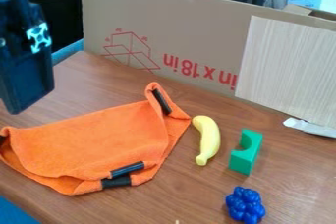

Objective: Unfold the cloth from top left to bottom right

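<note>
Gripper [26, 88] near cloth's [98, 142] upper left, prob. for corner grab (can't tell if wide/narrow); banana [209, 139] right of cloth, prob. spared for unfold room.

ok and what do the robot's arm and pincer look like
The arm is black, with a bulky, uneven outline and a white patterned marking on its side. The pincer is black too, smooth and blocky.

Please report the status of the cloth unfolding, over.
Black gripper at the view's upper left. Orange fabric cloth partly folded on brown wooden table. Yellow curved toy banana close beside it, might get in the way.
</note>
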Motion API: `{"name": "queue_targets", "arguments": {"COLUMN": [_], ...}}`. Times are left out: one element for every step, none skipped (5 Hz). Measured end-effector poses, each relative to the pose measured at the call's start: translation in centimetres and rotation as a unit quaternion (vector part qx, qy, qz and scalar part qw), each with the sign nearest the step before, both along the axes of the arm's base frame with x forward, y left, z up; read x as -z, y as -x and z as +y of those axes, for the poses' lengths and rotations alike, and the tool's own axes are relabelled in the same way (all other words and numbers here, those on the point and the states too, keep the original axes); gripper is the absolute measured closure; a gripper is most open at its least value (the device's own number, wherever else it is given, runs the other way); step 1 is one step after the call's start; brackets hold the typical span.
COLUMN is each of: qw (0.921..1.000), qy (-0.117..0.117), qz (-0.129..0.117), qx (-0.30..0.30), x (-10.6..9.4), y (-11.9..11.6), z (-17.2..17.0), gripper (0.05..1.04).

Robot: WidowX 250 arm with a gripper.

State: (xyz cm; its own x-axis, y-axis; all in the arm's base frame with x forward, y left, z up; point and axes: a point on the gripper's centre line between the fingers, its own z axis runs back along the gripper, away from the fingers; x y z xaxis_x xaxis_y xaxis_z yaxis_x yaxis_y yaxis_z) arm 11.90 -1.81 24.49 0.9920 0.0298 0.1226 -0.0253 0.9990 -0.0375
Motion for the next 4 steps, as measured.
{"name": "queue_targets", "arguments": {"qw": [1.0000,0.9994,0.9957,0.9901], "qy": [-0.001,-0.018,-0.056,-0.100], "qz": [0.002,0.023,0.031,0.006], "qx": [0.004,0.020,0.067,0.098], "x": [0.4,4.4,8.5,13.5], "y": [0.0,-2.9,-5.1,-7.6], "z": [0.0,1.7,2.3,3.0], "gripper": [0.084,0.084,0.084,0.084]}}
